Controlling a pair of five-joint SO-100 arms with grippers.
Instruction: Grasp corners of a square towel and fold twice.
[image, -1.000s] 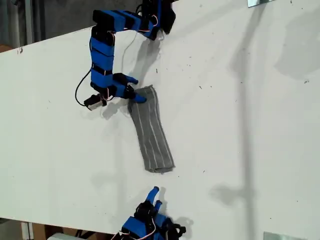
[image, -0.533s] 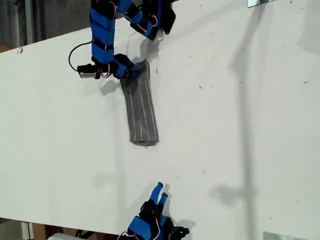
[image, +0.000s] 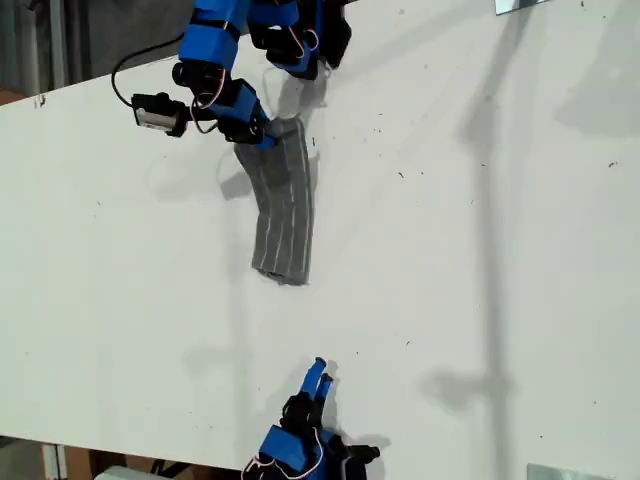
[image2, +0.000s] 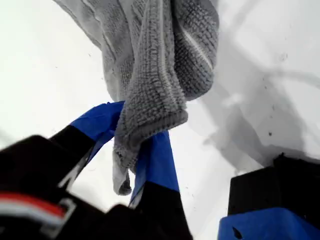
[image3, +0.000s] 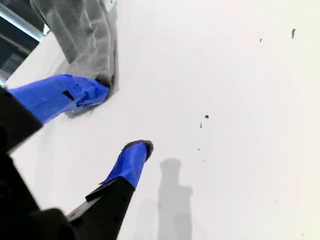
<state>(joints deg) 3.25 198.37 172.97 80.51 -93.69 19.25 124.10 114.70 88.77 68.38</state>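
Blue fingers spread wide and holding nothing, that's my second gripper (image: 318, 374) at the near edge of the table (image: 480, 260) in the exterior view. Its own camera shows the two fingertips apart over bare white surface, with the towel (image: 282, 200) well ahead of it.

Further out, the towel is already a long narrow grey strip with thin white stripes. Its near end (image: 281, 272) looks like it's resting on the table, and the far end is bunched up and lifted.

At the far end, my first gripper (image2: 134, 157) is pinched tight on the towel, a thick wad of terry squeezed between the blue jaws with a bit of edge poking out below.

Judging from this, the second fold is the step in hand. To do it well I'd carry the held end over toward the near end slowly, staying low so the strip doesn't twist. Bringing the free gripper in to pin the near end would probably stop it dragging. Release only once the edges line up.
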